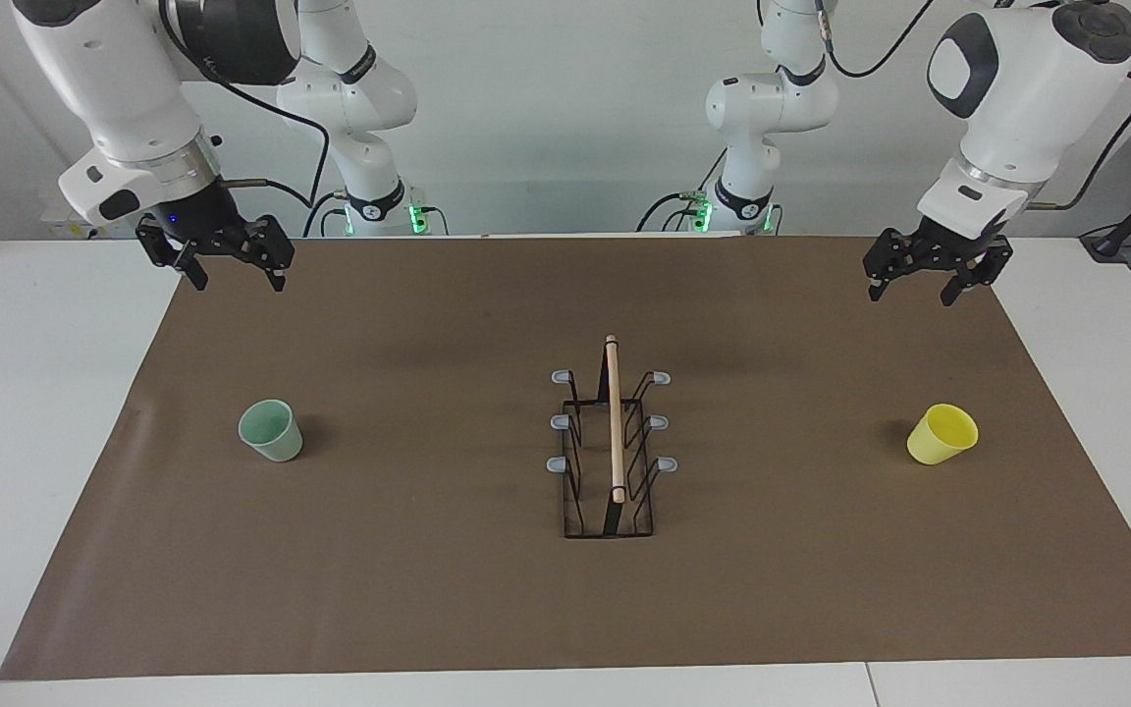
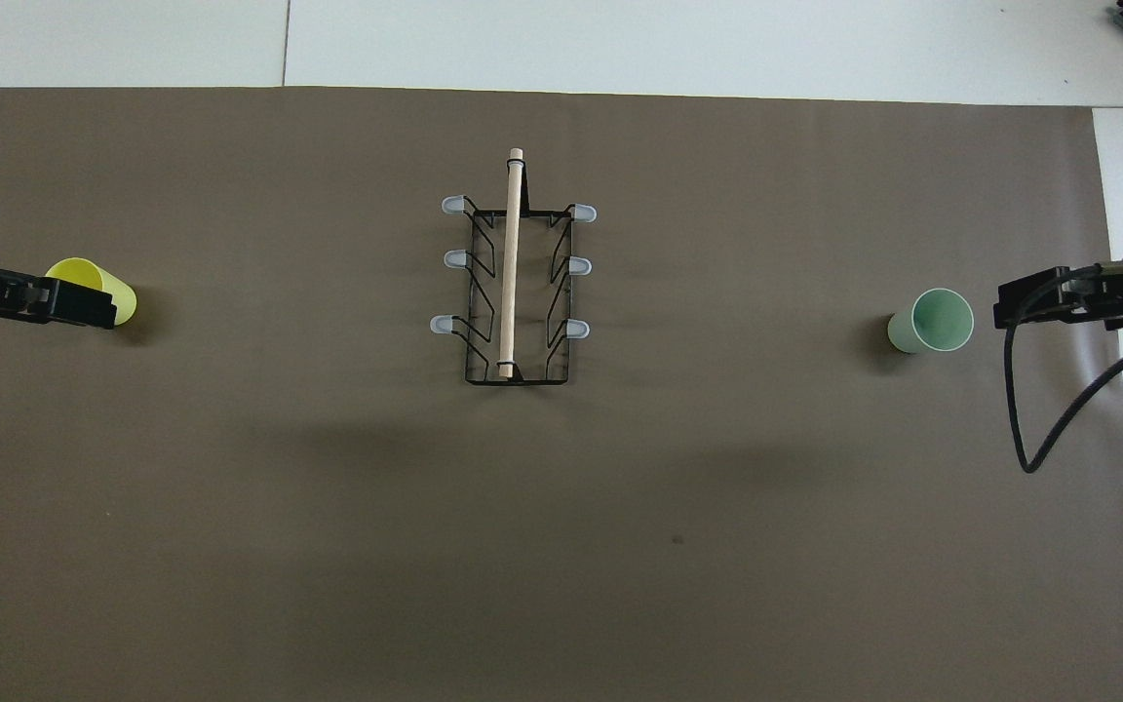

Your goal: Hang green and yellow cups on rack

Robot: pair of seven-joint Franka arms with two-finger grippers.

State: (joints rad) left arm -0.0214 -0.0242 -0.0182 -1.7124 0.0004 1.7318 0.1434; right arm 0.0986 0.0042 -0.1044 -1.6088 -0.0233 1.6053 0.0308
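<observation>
So nothing is hanging yet: my left hand [image 1: 908,279] and right hand [image 1: 229,269] are hovering spread, yellow cup [image 1: 942,434] and green cup [image 1: 270,430] sitting below each, rack [image 1: 613,447] between them.

Two glossy white arms with dark grey joint caps, black cables, black pincers; green lights, seemingly at the bases.

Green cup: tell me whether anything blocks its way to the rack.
Nothing visible does. Only bare brown mat lies between the green cup and the rack. The open right gripper hangs above, holding nothing.
</observation>
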